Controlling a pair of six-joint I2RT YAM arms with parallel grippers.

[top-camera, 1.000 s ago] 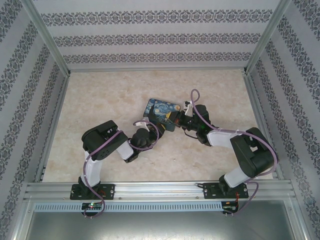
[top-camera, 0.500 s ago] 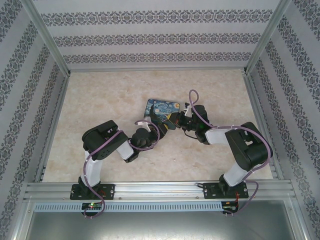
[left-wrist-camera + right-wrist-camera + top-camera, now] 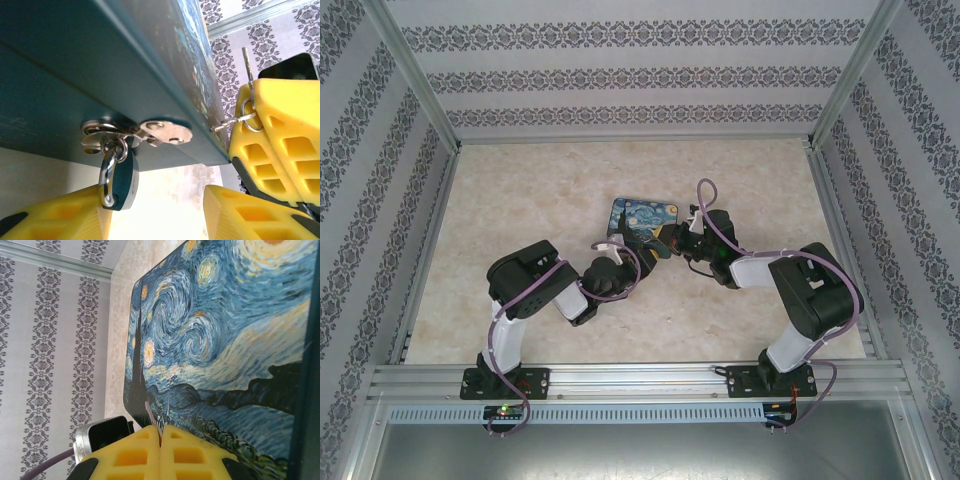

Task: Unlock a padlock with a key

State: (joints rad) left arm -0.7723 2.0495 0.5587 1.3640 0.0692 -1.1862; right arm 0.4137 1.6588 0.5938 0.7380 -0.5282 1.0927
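The padlock (image 3: 122,177), teal body with a silvery shackle, hangs from the silver hasp (image 3: 150,131) on the dark side of the Starry Night box (image 3: 642,220). My left gripper (image 3: 155,212) is open below the box, and the padlock rests against its left finger (image 3: 55,215). In the left wrist view my right gripper (image 3: 256,92) stands at the box's corner, shut on the thin grey key (image 3: 246,60), with a small ring (image 3: 246,116) dangling. In the right wrist view the key (image 3: 152,412) pokes out of the shut right gripper (image 3: 161,432) toward the painted lid (image 3: 225,330).
Both arms meet at the box in the middle of the beige table (image 3: 520,200). Patterned walls and a metal frame (image 3: 420,260) enclose the table on three sides. Open tabletop lies to the left, right and behind the box.
The right arm's elbow has swung inward and its gripper has come down slightly. The left arm has barely shifted.
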